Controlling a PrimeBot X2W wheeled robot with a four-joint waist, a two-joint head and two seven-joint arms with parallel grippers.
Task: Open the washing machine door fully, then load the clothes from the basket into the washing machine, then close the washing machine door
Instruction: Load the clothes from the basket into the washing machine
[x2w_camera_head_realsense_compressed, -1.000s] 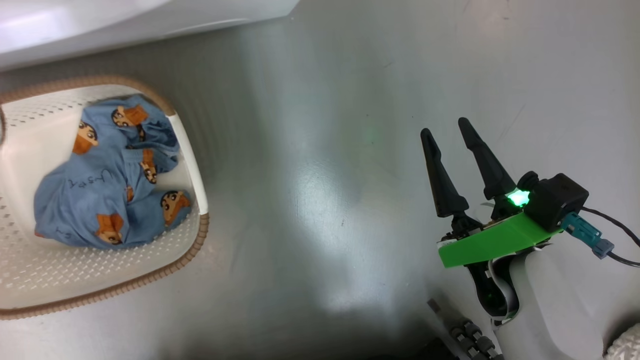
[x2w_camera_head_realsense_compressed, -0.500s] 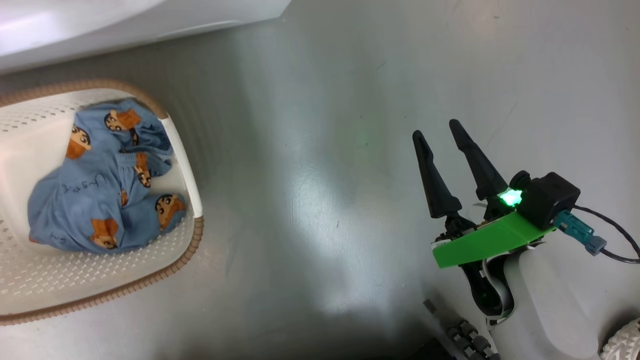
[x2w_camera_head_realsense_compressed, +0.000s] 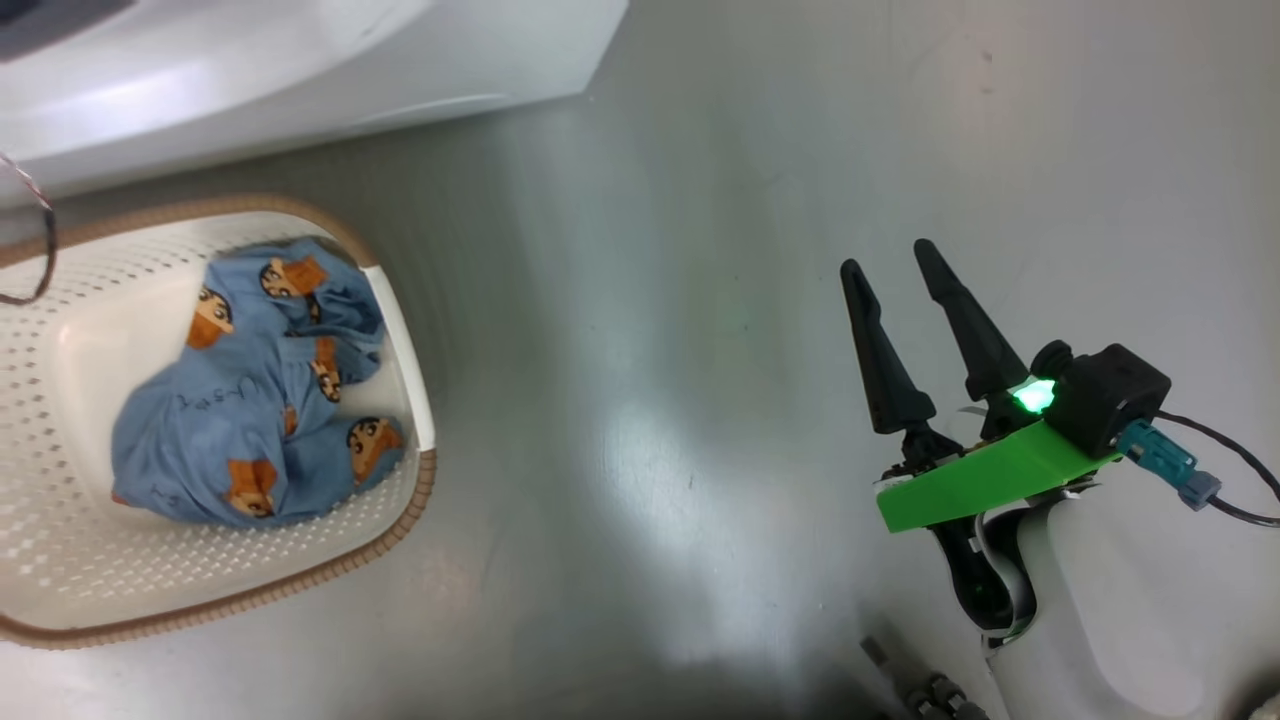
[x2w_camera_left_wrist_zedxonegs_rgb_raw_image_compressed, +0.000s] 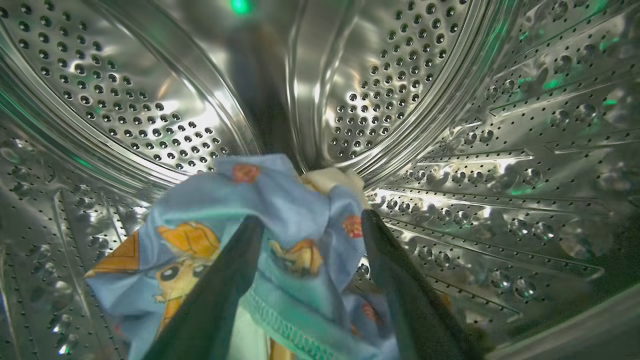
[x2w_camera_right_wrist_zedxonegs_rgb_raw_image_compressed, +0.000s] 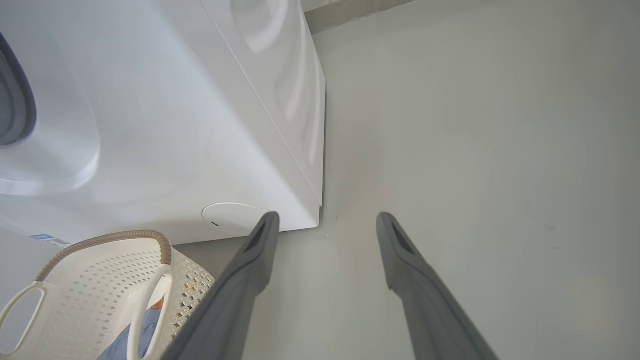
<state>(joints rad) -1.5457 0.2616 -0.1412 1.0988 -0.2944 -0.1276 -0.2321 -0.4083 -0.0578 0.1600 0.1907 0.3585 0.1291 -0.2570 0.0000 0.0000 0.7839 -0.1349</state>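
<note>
Left hand (x2w_camera_left_wrist_zedxonegs_rgb_raw_image_compressed: 312, 217) newly apart around clothes (x2w_camera_left_wrist_zedxonegs_rgb_raw_image_compressed: 200, 200), drum (x2w_camera_left_wrist_zedxonegs_rgb_raw_image_compressed: 400, 75) beyond

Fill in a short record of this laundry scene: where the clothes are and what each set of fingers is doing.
Drum: perforated steel; blue printed garment lying inside
Left gripper: inside drum, fingers apart, garment between them
Right gripper: open, empty, over floor
Basket: on floor beside washing machine; blue clothes in it
</note>
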